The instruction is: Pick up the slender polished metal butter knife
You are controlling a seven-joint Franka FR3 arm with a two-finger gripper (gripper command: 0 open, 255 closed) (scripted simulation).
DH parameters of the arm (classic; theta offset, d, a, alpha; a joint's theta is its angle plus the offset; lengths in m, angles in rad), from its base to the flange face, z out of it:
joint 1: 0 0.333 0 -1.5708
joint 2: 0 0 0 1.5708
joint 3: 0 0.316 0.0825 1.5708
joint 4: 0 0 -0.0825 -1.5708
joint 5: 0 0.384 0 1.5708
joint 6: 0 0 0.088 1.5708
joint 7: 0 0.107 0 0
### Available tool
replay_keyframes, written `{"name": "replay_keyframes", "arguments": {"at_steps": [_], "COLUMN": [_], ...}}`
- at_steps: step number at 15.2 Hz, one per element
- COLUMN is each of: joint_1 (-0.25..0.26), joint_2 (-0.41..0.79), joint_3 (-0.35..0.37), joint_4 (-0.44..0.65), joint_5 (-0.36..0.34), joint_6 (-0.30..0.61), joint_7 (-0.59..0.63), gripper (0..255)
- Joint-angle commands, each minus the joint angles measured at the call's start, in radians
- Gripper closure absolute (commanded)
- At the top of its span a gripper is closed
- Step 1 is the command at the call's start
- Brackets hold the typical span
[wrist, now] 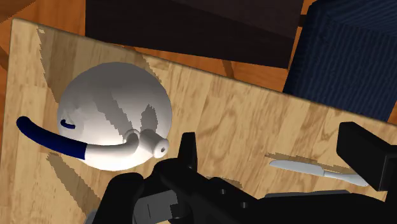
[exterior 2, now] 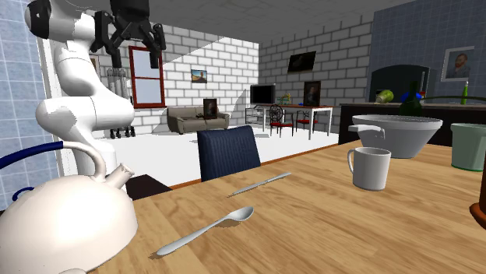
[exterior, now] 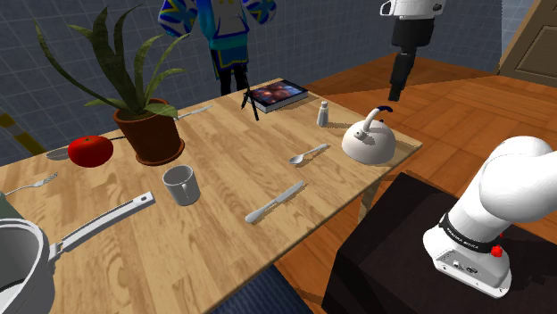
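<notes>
Butter knife position: flat on the wooden worktop, lower centre of the shoulder view, close to the worktop edge that faces the stand. The grey mug sits to its left in the frame, and the spoon lies above and to its right. Pincer status: open and empty, fingers spread, at the upper right of the shoulder view. It is raised high over the white kettle and well apart from the knife. In the wrist view the knife lies on the worktop beside the kettle, one end hidden behind a finger. Handling assessment: the knife appears thin, rigid and light, with a smooth metallic finish that is likely slippery. It lies low against the wood, leaving little height to grip. Recommended hold: across the narrow width, near mid-length where handle meets blade, fingertips lowered almost to the worktop. An off-centre grasp may let the knife pivot or slide out.
</notes>
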Motion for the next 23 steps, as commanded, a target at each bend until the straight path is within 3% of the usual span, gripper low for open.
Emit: {"name": "replay_keyframes", "arguments": {"at_steps": [1, 12, 23], "joint_1": [0.000, 0.131, 0.257], "joint_2": [0.000, 0.184, 0.468], "joint_3": [0.000, 0.040, 0.101], "joint_4": [0.000, -0.148, -0.159], "joint_5": [0.000, 0.028, 0.061], "joint_6": [0.000, 0.428, 0.819], "joint_7": [0.000, -0.265, -0.518], "gripper": [0, 0, 0]}}
